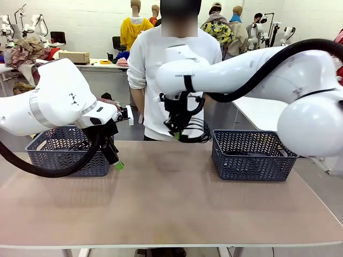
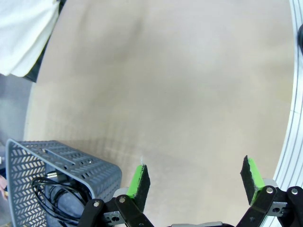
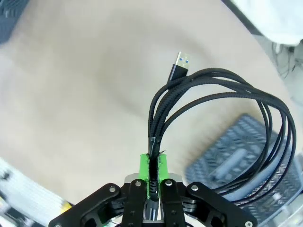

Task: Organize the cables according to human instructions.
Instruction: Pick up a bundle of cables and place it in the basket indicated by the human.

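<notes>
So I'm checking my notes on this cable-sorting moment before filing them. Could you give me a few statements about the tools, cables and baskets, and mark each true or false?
1. The right tool is shut on a coiled black cable. True.
2. The held cable lies flat on the table. False: it hangs in the air above the table, between the two baskets.
3. The left tool is open and holds nothing. True.
4. The left basket has no cable in it. False: the left wrist view shows a black cable inside it.
5. The held cable ends in a USB-style plug. True.
</notes>
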Controlling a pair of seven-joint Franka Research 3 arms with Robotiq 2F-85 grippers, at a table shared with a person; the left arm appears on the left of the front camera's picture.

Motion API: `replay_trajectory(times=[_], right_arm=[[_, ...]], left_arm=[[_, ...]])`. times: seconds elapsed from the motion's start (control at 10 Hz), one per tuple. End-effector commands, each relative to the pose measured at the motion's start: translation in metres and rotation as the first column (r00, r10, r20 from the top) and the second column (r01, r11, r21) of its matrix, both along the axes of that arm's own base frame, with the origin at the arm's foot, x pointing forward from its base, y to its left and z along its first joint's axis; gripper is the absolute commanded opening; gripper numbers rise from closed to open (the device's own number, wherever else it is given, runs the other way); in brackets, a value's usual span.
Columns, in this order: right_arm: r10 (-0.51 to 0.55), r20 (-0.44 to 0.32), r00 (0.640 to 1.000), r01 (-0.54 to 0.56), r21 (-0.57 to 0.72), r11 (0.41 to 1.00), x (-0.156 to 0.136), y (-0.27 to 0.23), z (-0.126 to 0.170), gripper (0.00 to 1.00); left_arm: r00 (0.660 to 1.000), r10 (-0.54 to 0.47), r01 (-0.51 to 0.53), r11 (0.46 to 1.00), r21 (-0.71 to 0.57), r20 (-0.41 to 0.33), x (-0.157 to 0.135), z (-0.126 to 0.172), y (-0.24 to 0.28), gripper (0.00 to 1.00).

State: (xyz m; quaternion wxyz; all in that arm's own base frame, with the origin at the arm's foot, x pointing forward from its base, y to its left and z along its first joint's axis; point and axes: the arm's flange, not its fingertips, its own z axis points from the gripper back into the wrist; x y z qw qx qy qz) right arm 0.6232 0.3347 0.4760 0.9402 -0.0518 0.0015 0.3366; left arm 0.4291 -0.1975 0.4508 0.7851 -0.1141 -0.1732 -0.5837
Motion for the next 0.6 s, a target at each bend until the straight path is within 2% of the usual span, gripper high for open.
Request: replay_trajectory(times=[0.0,0.3,0.5], right_arm=[[0.211,-0.006,0.977,-0.212,-0.024,0.977,-0.009,-0.038,0.022,0.0],[0.425,-0.013,0.905,-0.426,-0.023,0.905,-0.02,-0.107,0.034,0.0],[0.426,-0.006,0.905,-0.426,-0.04,0.904,-0.029,-0.143,0.03,0.0]], left_arm=[[1.0,0.005,-0.005,1.0,0.0,0.003,0.0,0.0,0.002,1.0],[1.0,0.005,-0.005,1.0,0.0,0.003,0.0,0.0,0.002,1.0],[1.0,0.005,-0.005,1.0,0.0,0.003,0.0,0.0,0.002,1.0]])
